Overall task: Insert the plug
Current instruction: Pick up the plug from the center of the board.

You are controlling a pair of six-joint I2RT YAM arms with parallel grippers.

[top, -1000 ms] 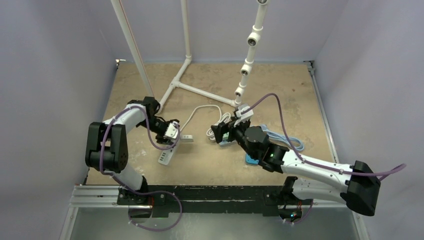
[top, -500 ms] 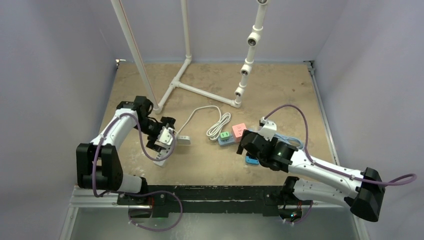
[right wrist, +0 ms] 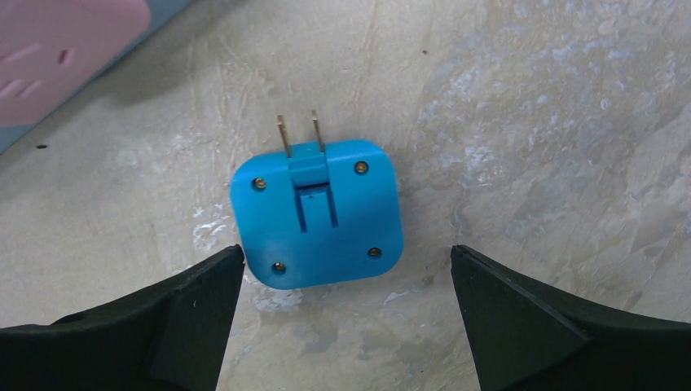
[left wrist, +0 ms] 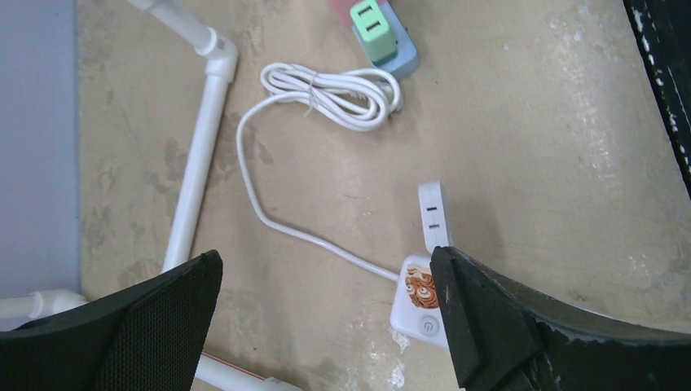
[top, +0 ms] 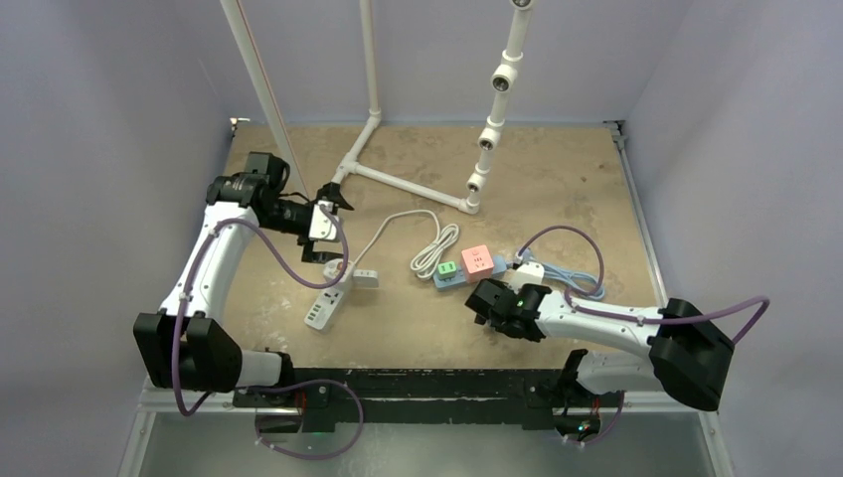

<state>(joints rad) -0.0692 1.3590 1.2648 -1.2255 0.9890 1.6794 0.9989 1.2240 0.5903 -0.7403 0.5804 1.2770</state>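
The job now is the pick. The right gripper hangs directly over the blue plug with its jaws spread wide and nothing in them. The plug lies flat on the table, screw side up, and sits between the two fingers but closer to the left one. Shift the gripper a little toward that side before closing, so both pads meet the plug's flat side walls together and it does not skid or twist. The prongs point away from the gripper, so grip the body near its middle or rear half and leave the metal clear. Come down low enough to catch the side walls rather than the rounded top edge, without pressing into the table. Close slowly, because the smooth casing looks likely to slide. The pink socket block sits ahead and to the left of this gripper and seems the nearest place to plug in, so hold the plug in a way that lets the wrist tip the prongs downward afterwards. The left gripper is also wide open and empty, raised above the white power strip. It can drop to steady whichever socket is used.
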